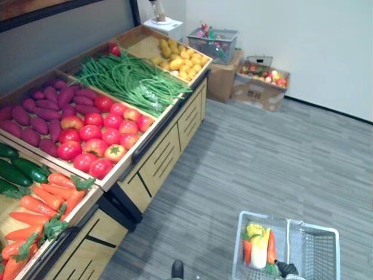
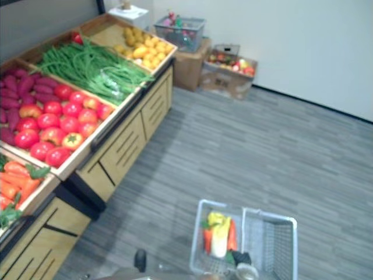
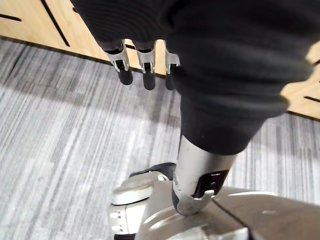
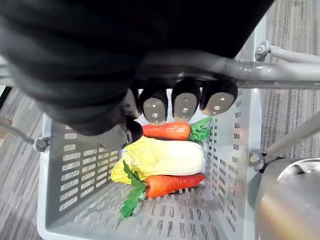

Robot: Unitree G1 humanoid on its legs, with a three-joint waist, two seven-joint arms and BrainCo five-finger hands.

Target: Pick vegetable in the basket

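A: Where is everything?

B: The right hand point(image 4: 185, 102) is curled round the handle point(image 4: 280, 72) of the basket point(image 4: 75, 165), which hangs over the floor, apart from the stand point(image 1: 157, 154). Two carrots point(image 4: 167, 183) and a cabbage point(image 4: 165, 156) lie in it, toward its left wall. The left hand point(image 3: 145, 75) hangs near the stand's wooden front, fingers straight, holding nothing

A: And what to pick?

B: The piled carrots point(image 1: 52, 192) in the stand's near corner, just beside the cucumbers point(image 1: 23, 169), look closest. I'd judge them light, stiff and smooth: hard to bruise, but apt to slide. Take one across its thick orange middle, not the soft leafy top, and choose one lying on top so the rest don't roll
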